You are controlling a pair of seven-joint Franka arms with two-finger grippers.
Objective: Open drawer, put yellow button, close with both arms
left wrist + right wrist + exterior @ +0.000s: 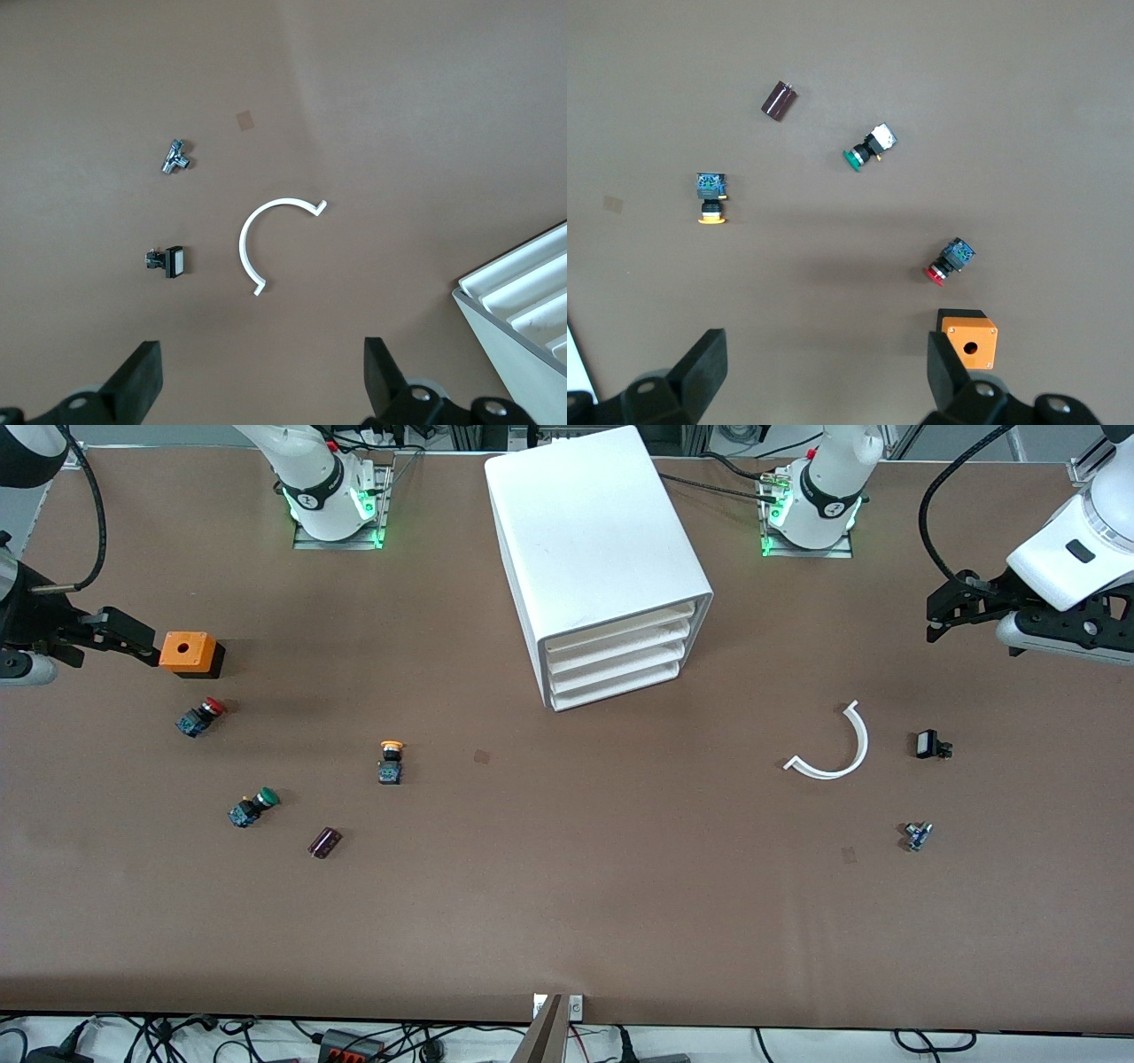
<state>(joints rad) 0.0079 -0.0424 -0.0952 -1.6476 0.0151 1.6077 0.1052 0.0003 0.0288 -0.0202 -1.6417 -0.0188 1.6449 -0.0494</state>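
Note:
The white cabinet stands at the middle of the table with its four tray drawers all shut; a corner of it shows in the left wrist view. The yellow button lies on its side on the table, nearer to the front camera than the cabinet and toward the right arm's end; it also shows in the right wrist view. My right gripper is open and empty, beside the orange box. My left gripper is open and empty over the left arm's end of the table.
A red-capped button, a green-capped button and a purple cylinder lie near the yellow button. A white curved strip, a small black part and a small metal part lie toward the left arm's end.

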